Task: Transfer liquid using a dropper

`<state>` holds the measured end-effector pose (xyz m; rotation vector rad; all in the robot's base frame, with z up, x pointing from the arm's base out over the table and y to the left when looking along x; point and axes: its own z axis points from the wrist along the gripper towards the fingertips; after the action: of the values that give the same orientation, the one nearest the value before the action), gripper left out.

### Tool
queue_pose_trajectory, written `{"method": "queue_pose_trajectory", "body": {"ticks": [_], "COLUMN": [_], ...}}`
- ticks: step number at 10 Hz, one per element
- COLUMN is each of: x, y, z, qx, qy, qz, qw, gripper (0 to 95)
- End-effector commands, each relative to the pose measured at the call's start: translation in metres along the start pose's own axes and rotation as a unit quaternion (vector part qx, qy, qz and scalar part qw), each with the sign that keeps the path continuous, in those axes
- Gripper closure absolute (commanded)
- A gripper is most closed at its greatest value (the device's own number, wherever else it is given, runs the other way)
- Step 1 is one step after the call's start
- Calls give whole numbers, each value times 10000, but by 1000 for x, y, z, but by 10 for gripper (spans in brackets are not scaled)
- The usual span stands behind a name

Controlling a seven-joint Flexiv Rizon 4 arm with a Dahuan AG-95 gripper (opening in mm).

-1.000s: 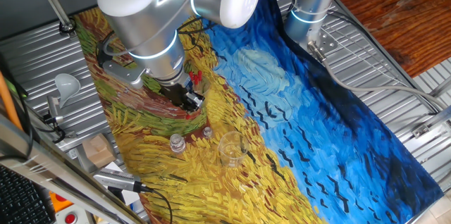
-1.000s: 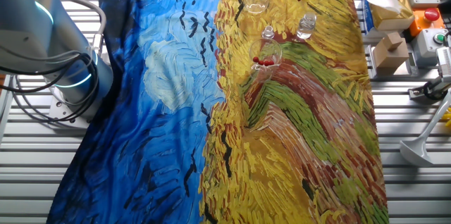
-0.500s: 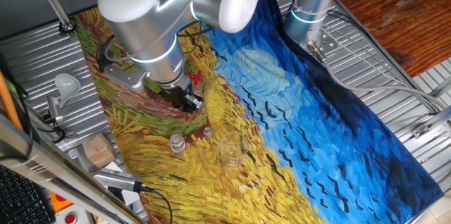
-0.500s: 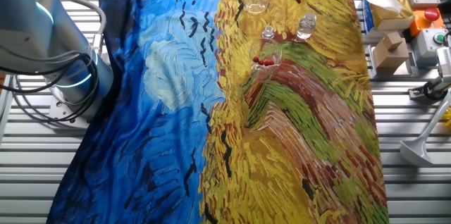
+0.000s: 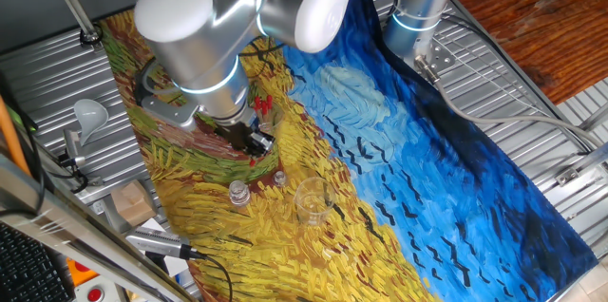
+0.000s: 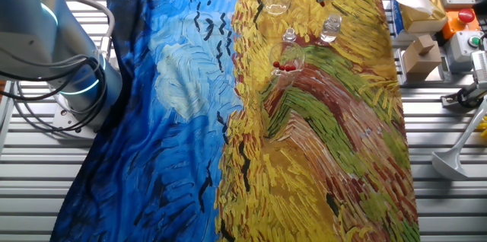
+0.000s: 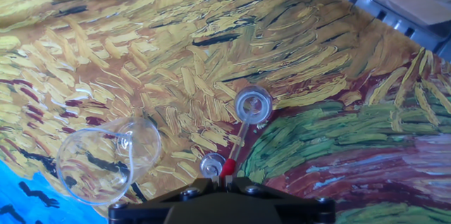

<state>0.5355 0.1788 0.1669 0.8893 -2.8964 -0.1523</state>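
1. The gripper (image 7: 227, 179) hangs above the painted cloth (image 7: 317, 139), fingers clenched on the dropper (image 7: 235, 152) by its red bulb.
2. Its clear stem points down toward the larger vial (image 7: 253, 104).
3. Left sits the empty beaker (image 7: 106, 157); a smaller vial (image 7: 211, 165) stands between.

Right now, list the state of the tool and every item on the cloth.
tool: shut on the dropper
dropper: held by its red bulb, tip by the larger vial
larger vial: upright, uncapped
small vial: upright, uncapped
beaker: upright, looks empty
spare droppers: bunched, apart from the tool
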Motion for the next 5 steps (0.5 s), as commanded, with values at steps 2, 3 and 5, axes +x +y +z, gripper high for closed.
{"method": "queue_pose_trajectory", "body": {"ticks": [2,3,5], "x": [-2,-3,-3], "y": [4,4,4], "z": [4,5,6], "qx": [63,61,55], "qy": [43,42,36], "qz": [-32,-34,-49], "qw": [10000,10000,10000], "gripper": [950,950,950]}}
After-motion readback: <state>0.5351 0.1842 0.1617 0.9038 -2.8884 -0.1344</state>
